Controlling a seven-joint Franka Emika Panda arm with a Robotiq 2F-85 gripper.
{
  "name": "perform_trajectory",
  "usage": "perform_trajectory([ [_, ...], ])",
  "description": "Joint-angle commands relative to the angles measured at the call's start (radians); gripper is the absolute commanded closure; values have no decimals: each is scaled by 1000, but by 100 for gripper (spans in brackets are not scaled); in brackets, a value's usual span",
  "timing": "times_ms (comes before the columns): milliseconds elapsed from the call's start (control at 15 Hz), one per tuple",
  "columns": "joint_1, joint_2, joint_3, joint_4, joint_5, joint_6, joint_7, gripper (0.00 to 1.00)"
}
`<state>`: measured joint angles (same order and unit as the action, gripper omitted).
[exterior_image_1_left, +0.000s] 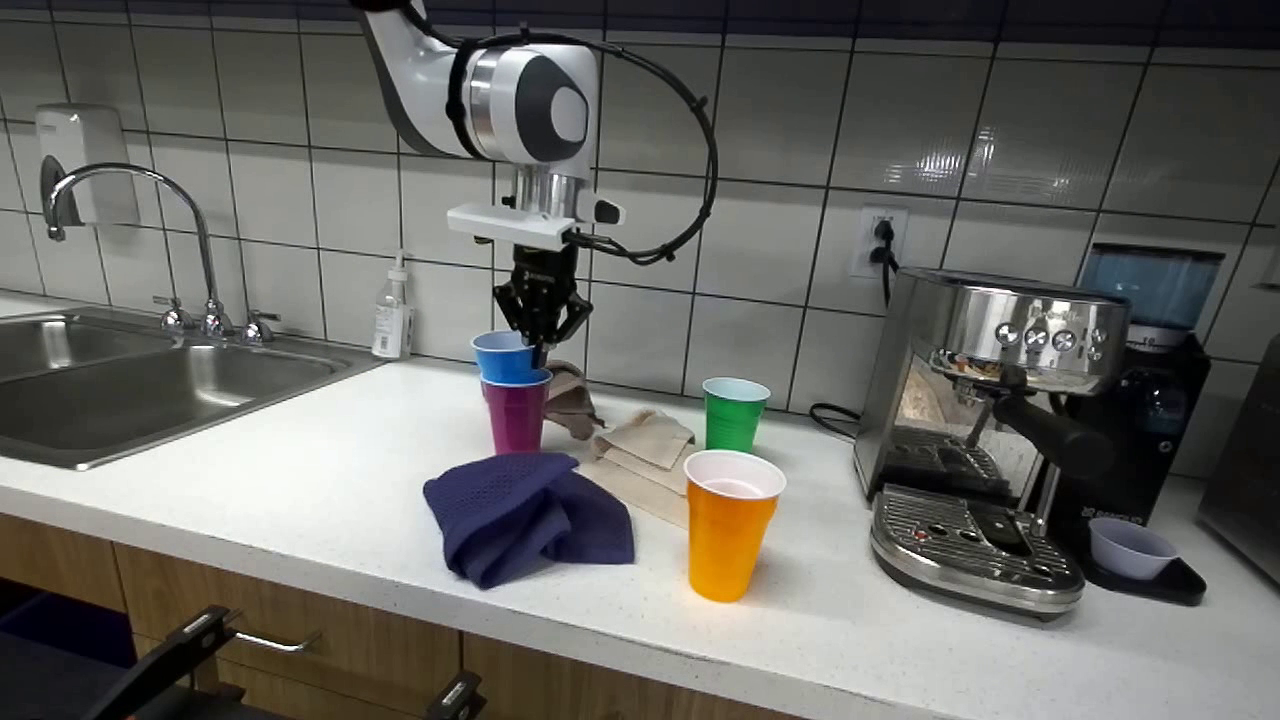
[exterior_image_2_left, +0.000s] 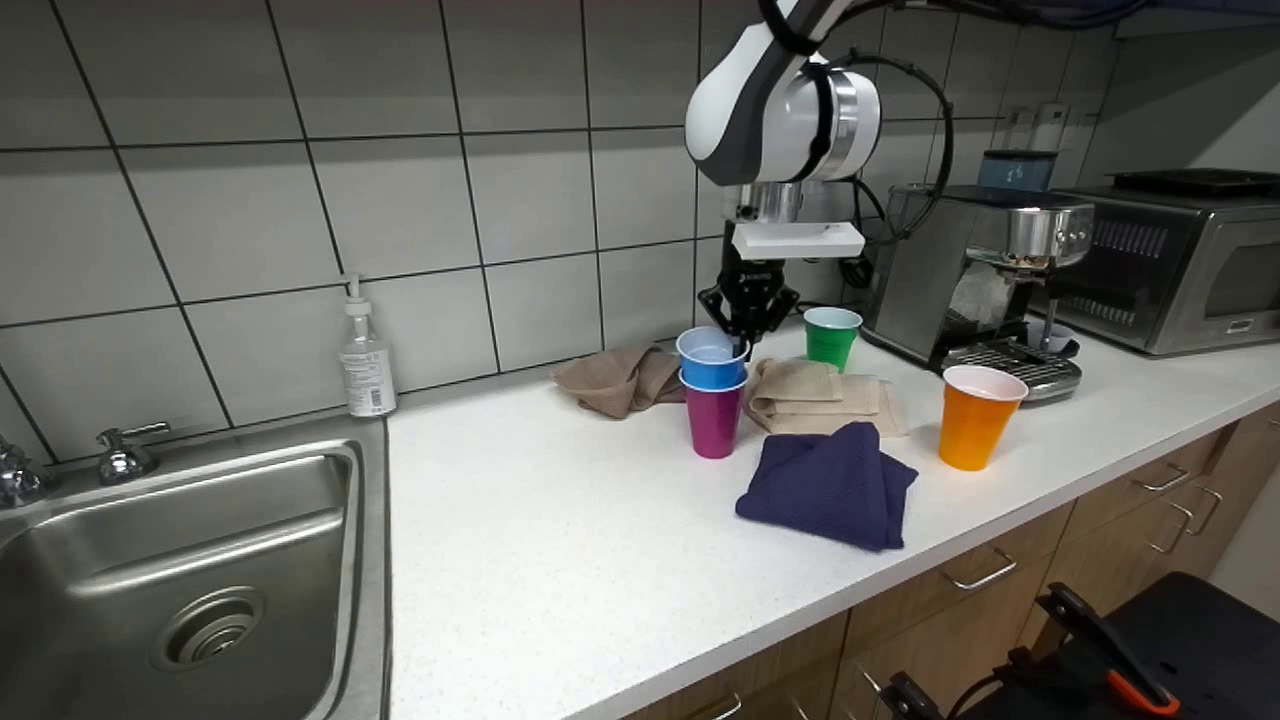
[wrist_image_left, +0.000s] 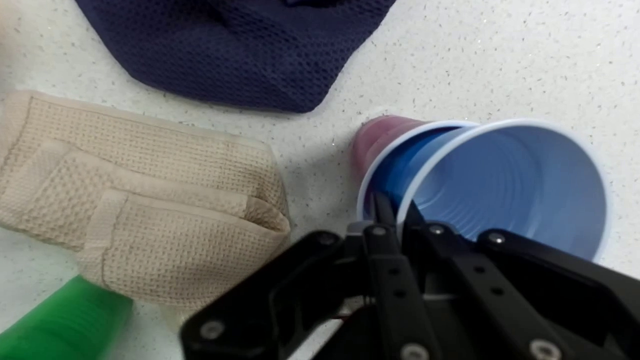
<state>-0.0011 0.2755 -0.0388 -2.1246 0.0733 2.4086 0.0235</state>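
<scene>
The black claw pinches the wall of one blue plastic cup — its body toward the steel sink, long axis near upright, lower end inside one magenta plastic cup. The white desk also bears one green plastic cup, one orange plastic cup, one navy cloth, one beige cloth, one brown cloth.

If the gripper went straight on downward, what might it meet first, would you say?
Probably the magenta cup: its mouth lies beneath the gripper, which pinches the blue cup by its wall; whether rim or inside is unclear.
</scene>
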Motion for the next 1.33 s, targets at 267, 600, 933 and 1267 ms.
perform_trajectory([
  [267, -12, 1, 5, 33, -3, -44, 13, 33],
  [600, -23, -21, -14, 36, -24, -48, -1, 0],
  [933, -55, -37, -51, 51, -75, -48, -31, 0],
  [1267, -90, -25, -87, 77, -152, -31, -75, 0],
])
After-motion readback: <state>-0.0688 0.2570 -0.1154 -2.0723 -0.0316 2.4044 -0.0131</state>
